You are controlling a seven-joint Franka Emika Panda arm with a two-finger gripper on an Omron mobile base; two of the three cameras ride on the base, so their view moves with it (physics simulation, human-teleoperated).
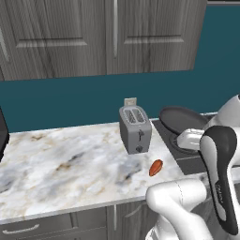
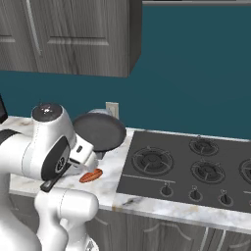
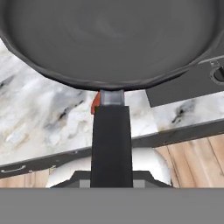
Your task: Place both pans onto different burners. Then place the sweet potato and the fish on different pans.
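Observation:
A round black pan (image 1: 182,119) hangs in the air over the counter's right end, just left of the cooktop (image 2: 147,184). My gripper (image 3: 111,175) is shut on its long black handle (image 3: 111,140); from the side the gripper (image 2: 86,155) sits below and in front of the pan (image 2: 100,130). The burners (image 2: 152,160) (image 2: 208,170) stand bare to the right of the pan. A small red-orange piece, the sweet potato, lies on the marble under the pan's near rim, and peeks out beside the handle. The fish is out of view.
A grey toaster (image 1: 135,129) stands on the marble counter (image 1: 65,164) just left of the pan. A row of knobs (image 2: 195,194) lines the cooktop's front. Wall cabinets (image 1: 93,33) hang above the teal wall.

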